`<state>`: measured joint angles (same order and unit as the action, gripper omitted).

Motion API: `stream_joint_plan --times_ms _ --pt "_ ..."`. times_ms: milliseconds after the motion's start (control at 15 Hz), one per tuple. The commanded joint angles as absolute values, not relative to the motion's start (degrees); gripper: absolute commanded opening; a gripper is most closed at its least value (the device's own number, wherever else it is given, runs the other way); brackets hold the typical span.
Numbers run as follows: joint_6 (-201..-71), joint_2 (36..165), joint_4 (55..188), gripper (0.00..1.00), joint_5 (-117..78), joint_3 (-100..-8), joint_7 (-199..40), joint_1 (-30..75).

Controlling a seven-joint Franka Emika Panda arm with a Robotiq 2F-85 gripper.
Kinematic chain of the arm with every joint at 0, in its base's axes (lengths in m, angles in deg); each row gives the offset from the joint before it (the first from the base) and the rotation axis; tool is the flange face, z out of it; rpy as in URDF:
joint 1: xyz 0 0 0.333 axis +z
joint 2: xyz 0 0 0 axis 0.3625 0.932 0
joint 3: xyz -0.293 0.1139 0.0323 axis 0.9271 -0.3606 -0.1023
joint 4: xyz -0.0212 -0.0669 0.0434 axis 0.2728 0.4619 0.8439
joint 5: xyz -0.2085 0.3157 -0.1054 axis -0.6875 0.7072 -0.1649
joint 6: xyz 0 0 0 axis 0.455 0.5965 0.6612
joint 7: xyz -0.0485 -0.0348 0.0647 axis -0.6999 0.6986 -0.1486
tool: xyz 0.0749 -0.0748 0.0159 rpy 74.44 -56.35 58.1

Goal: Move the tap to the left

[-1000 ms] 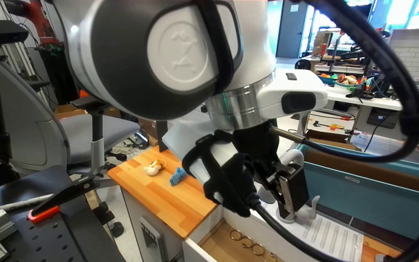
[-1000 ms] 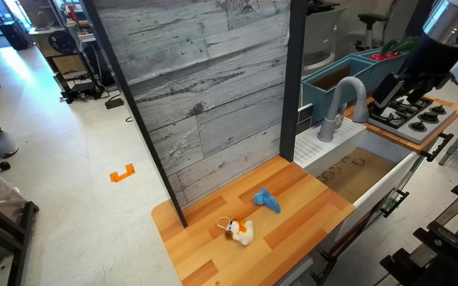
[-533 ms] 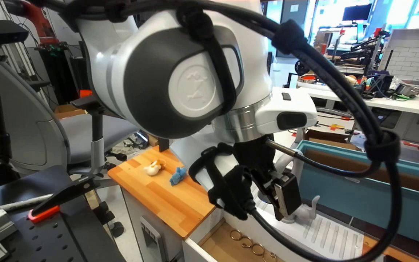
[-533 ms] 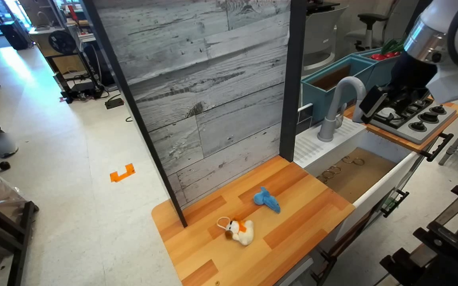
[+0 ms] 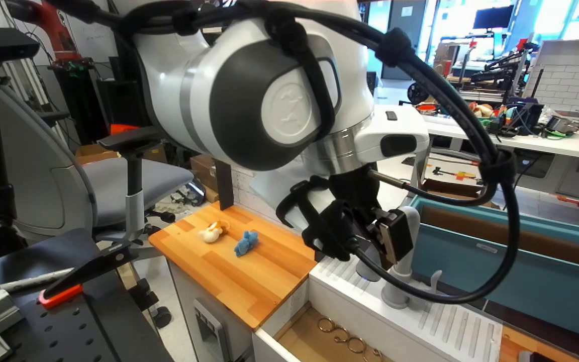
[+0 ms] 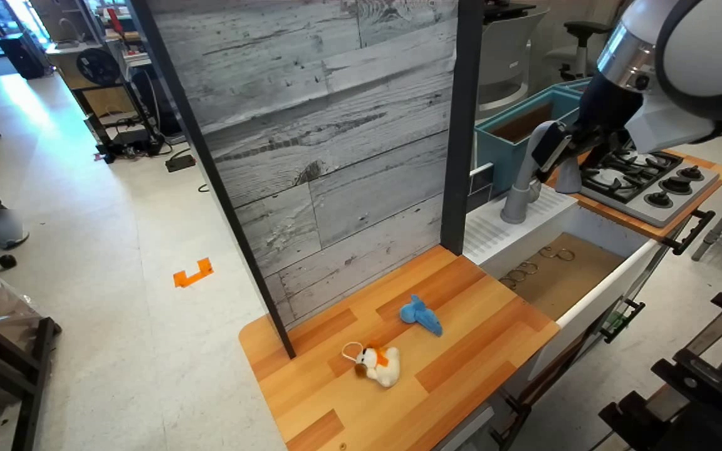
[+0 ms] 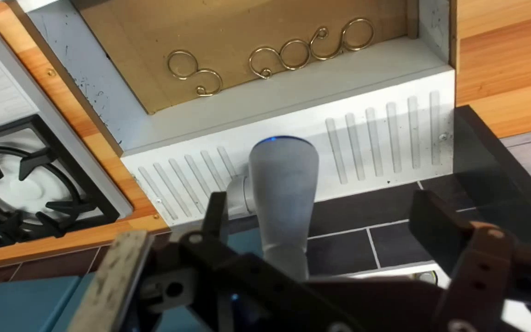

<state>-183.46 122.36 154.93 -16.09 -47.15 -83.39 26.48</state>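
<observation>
The grey tap [image 5: 409, 241] stands on the white ribbed ledge behind the sink, base upright. It also shows in an exterior view [image 6: 519, 188], where the gripper hides part of its arch. In the wrist view the tap's spout [image 7: 284, 184] points toward the sink and lies between the spread fingers, closer to the left finger of that picture. My gripper [image 7: 321, 203] is open around the spout, with a wide gap to the right finger. In the exterior views the gripper [image 5: 389, 239] is level with the upper part of the tap [image 6: 568, 178]. Contact cannot be told.
The sink basin [image 7: 284, 99] holds gold wire rings. A stove top [image 6: 668, 188] stands beside the sink. Teal planters [image 5: 500, 261] stand behind it. A blue toy [image 6: 420, 315] and a beige plush [image 6: 383, 365] lie on the wooden counter. A wood-print panel [image 6: 336, 125] rises from it.
My gripper has moved toward the tap, leftward in an exterior view, away from the stove, and has come down slightly of late. It now overlaps the tap's arch. The tap looks unmoved.
</observation>
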Motion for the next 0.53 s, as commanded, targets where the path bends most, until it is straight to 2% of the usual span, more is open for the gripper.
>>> stream_joint_plan --times_ms 0,467 --pt "-183.36 125.81 151.02 1.00 -13.94 -44.15 -84.48 28.44" --pt "-182.81 130.39 147.95 1.00 -13.36 -42.38 -85.13 30.71"
